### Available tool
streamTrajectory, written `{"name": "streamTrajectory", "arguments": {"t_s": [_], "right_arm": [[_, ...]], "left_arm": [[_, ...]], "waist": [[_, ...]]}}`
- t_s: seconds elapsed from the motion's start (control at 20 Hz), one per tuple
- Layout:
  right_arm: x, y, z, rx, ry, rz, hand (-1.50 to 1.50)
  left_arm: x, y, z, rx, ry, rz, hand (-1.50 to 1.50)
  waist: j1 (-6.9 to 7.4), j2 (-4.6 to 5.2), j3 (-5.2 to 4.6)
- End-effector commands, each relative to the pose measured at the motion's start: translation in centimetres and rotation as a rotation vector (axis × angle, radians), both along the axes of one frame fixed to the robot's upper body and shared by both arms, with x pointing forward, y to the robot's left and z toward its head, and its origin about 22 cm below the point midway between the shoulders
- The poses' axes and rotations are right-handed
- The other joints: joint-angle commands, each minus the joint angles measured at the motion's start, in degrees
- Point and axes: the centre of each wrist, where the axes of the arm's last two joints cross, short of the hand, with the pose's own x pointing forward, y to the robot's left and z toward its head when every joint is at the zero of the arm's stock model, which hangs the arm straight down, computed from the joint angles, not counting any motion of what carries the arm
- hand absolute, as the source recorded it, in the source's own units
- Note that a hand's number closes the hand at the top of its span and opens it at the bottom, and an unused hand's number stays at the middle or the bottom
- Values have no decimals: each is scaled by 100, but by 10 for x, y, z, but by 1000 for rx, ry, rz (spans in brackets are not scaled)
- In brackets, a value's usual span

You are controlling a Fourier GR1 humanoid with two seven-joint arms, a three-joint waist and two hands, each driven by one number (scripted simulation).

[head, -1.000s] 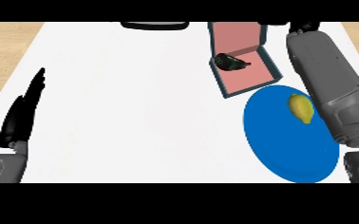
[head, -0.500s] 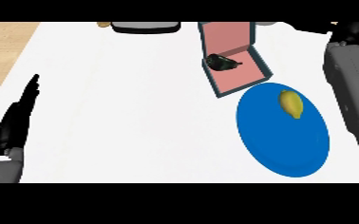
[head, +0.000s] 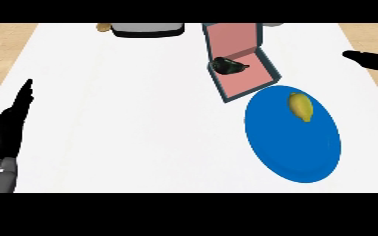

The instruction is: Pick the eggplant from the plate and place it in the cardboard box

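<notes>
White surface (head: 148, 120) is carrying everything. Beneath the box, the blue plate (head: 295, 145) is holding only a yellowish fruit (head: 300, 106). Above it, the cardboard box (head: 240, 40) is already containing the dark eggplant (head: 229, 66), its long axis lying roughly across. The left hand (head: 15, 120) is resting open at the left edge. The right hand (head: 362, 58), nearer the box, is withdrawing rightward compared with a second ago; whether its fingers are released, I cannot tell.

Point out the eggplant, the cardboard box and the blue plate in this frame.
eggplant (head: 229, 66), head view, on the middle of its dark body, inside the box.
cardboard box (head: 247, 79), head view, on its bare pink floor.
blue plate (head: 295, 147), head view, on bare blue surface below the yellow item.
</notes>
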Motion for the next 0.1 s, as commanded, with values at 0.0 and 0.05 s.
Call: {"name": "streamTrajectory", "arguments": {"t_s": [0.0,0.05], "right_arm": [[-45,-31,3,-28,84,40,-150],[-57,-49,11,-40,87,58,-150]], "left_arm": [[-8,10,-4,-3,6,0,0],[-2,-4,-5,-5,3,-13,0]], "waist": [[4,5,-2],[12,17,1]]}}
